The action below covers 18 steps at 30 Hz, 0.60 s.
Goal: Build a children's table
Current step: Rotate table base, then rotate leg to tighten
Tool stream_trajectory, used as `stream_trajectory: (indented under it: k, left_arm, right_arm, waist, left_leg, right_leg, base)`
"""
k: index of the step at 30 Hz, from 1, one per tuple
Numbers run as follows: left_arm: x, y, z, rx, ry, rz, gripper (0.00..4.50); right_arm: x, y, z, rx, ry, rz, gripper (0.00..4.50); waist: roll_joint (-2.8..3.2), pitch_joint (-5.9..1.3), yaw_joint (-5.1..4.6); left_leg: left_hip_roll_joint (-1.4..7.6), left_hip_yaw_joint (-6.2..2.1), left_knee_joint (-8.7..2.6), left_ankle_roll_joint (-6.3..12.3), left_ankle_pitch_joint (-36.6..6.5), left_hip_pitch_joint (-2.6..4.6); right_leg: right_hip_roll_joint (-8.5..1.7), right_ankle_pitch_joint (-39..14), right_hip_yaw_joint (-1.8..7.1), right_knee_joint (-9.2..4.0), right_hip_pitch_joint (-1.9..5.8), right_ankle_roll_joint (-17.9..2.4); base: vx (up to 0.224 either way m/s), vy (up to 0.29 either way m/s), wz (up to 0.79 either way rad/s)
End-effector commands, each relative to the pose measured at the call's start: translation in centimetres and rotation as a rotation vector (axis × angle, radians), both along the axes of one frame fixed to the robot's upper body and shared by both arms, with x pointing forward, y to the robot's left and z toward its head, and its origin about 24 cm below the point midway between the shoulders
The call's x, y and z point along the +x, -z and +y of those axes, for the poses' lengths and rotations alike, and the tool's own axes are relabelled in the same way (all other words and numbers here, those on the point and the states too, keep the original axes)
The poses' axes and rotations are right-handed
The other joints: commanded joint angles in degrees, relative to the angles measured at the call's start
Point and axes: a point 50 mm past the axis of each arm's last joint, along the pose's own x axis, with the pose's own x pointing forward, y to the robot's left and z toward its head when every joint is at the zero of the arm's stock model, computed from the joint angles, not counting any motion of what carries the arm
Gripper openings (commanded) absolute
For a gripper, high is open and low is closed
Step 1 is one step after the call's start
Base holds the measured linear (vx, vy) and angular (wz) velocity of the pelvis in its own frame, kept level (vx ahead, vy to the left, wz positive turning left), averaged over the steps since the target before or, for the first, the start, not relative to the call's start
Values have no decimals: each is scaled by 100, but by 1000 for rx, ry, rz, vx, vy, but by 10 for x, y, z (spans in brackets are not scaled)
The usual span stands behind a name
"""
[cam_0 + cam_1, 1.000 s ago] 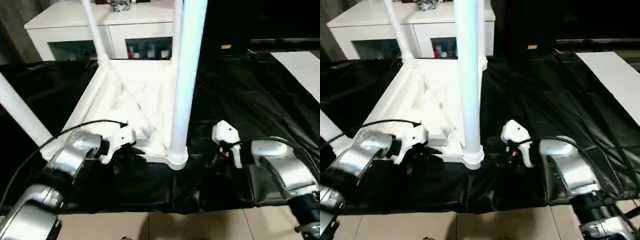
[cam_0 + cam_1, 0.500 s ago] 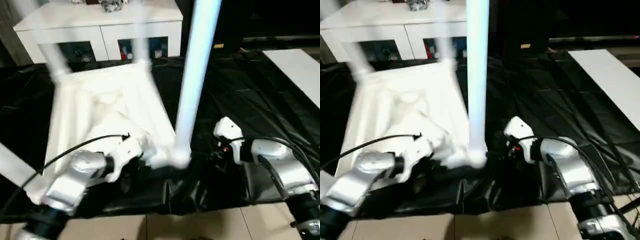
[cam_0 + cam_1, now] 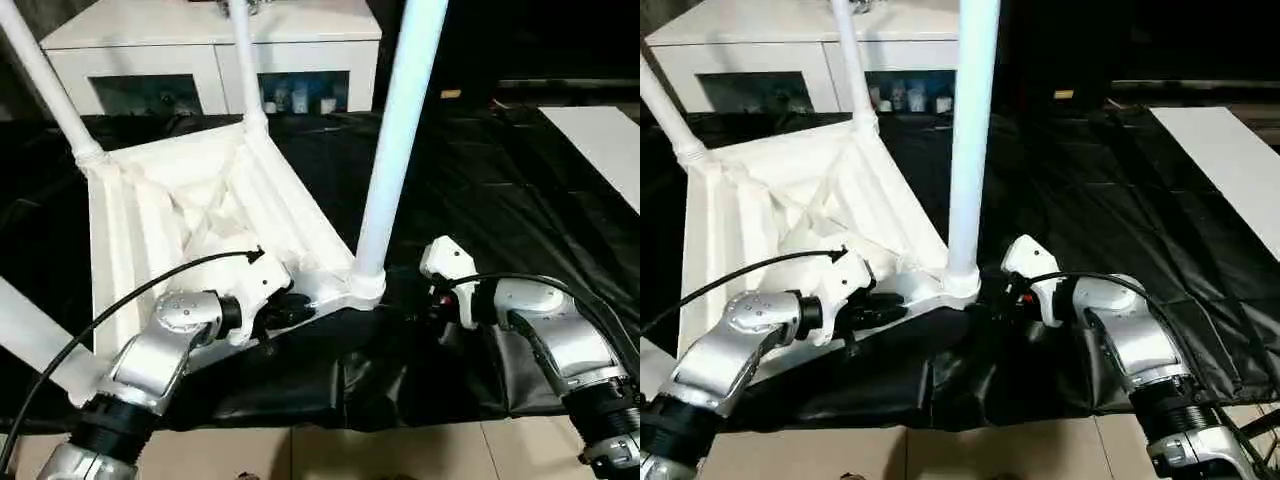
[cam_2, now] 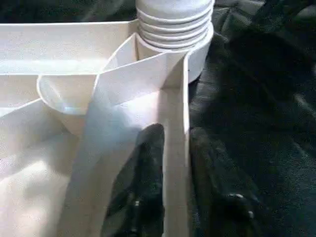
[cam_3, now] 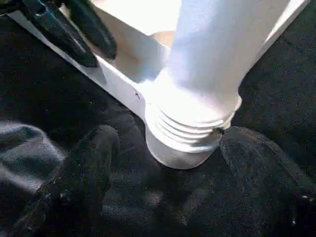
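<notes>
Left eye view: the children's table (image 3: 200,215) lies upside down on a black sheet (image 3: 520,190), its ribbed, X-braced underside facing up. Three legs stand up from corner sockets: the near leg (image 3: 395,150) at the corner closest to the robot, and two more at the far corners, in front of a white cabinet (image 3: 210,50) with glass doors. A fourth white tube (image 3: 30,335) slants in at the picture's left edge. The left gripper (image 3: 290,308) sits on the near rim of the top, just beside the near leg's socket. The right gripper (image 3: 432,310) hovers low over the sheet, just on the other side of that socket.

Left wrist view: the left gripper's two black fingers (image 4: 143,182) straddle the rim wall (image 4: 175,163) of the top, one inside and one outside, clamped on it. The ribbed socket collar (image 4: 174,22) stands just beyond.

Right wrist view: the right gripper's fingers (image 5: 84,173) are spread wide apart, one on each side of the ribbed base of the near leg (image 5: 192,133), neither clearly pressing it. The left gripper's dark fingers (image 5: 74,29) show on the rim behind.
</notes>
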Motion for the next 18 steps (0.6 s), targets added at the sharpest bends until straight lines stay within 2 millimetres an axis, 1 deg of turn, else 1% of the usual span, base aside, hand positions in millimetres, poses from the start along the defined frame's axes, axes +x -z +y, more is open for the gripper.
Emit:
stream_trajectory:
  k: [1,3,4,5,6,7,10,11,12,13,14,15,16,18]
  left_arm:
    - [5,4,5,47,-46,12,95]
    - [6,6,4,60,-43,19,95]
    - [7,7,4,61,-46,19,95]
    - [9,8,1,68,-58,19,95]
    - [9,8,1,68,-58,19,95]
    - [11,9,-1,69,-62,24,95]
    - [14,11,-6,70,-54,42,95]
    - [15,11,-7,70,-53,44,95]
    - [16,10,-8,70,-53,45,95]
    - [17,10,-9,71,-52,47,95]
    - [18,11,-11,77,-51,49,95]
    - [18,11,-11,77,-51,49,80]
    - [18,11,-11,85,-52,57,68]
    - [17,13,-12,88,-35,85,60]
  right_arm:
    - [5,-6,2,-4,-13,-22,373]
    - [5,-7,2,-5,-13,-24,373]
    - [6,-7,2,-5,-13,-24,373]
    - [6,-8,1,-7,-12,-27,373]
    - [6,-8,1,-7,-12,-27,373]
    - [6,-8,1,-9,-13,-27,373]
    - [7,-8,1,-12,-14,-27,373]
    - [7,-8,1,-12,-13,-28,373]
    - [8,-9,1,-13,-13,-29,373]
    - [8,-9,1,-13,-12,-30,373]
    - [8,-10,0,-13,-12,-32,373]
    - [8,-10,0,-13,-12,-32,373]
    - [7,-10,0,-14,-9,-35,373]
    - [7,-11,-1,-14,-2,-38,373]
  waist:
    - [-93,-380,19]
    - [-98,-371,12]
    - [-91,-363,9]
    - [-96,-356,3]
    - [-101,-350,8]
    - [-101,-350,11]
    - [-98,-351,23]
    - [-70,-354,26]
    - [-89,-354,23]
    - [-85,-352,19]
    - [-74,-355,23]
    - [-70,-361,16]
    - [-73,-366,20]
    - [-76,-363,21]
  left_leg:
    - [226,-125,-405,405,-1453,48]
    - [221,-135,-412,334,-1576,44]
    - [225,-139,-417,309,-1645,62]
    - [218,-135,-414,303,-1686,67]
    - [211,-136,-408,281,-1768,91]
    - [214,-140,-408,270,-1792,98]
    - [206,-154,-411,258,-1808,92]
    - [207,-158,-412,248,-1808,93]
    - [209,-161,-415,244,-1819,86]
    - [206,-163,-420,247,-1827,77]
    - [205,-161,-414,245,-1868,98]
    - [199,-155,-409,250,-1859,93]
    - [206,-162,-416,258,-1814,75]
    - [209,-159,-419,270,-1817,79]
  right_leg:
    - [-266,-2107,221,-498,278,-1035]
    - [-272,-2326,217,-517,284,-947]
    - [-276,-2489,217,-542,271,-891]
    - [-270,-2576,216,-554,259,-860]
    - [-272,-2778,210,-584,245,-790]
    - [-277,-2850,211,-590,241,-768]
    - [-278,-3049,198,-618,235,-647]
    - [-279,-3028,198,-614,238,-649]
    - [-278,-3012,192,-615,241,-647]
    - [-272,-3010,188,-614,245,-647]
    - [-273,-3035,186,-624,229,-650]
    - [-268,-2980,189,-628,232,-662]
    - [-272,-2871,190,-614,251,-691]
    - [-271,-2844,189,-608,247,-719]
  base:
    - [0,0,0]
    - [0,0,0]
    - [0,0,0]
    - [0,0,0]
    - [0,0,0]
    - [0,0,0]
    - [0,0,0]
    - [0,0,0]
    - [0,0,0]
    - [0,0,0]
    - [0,0,0]
    - [0,0,0]
    - [0,0,0]
    - [0,0,0]
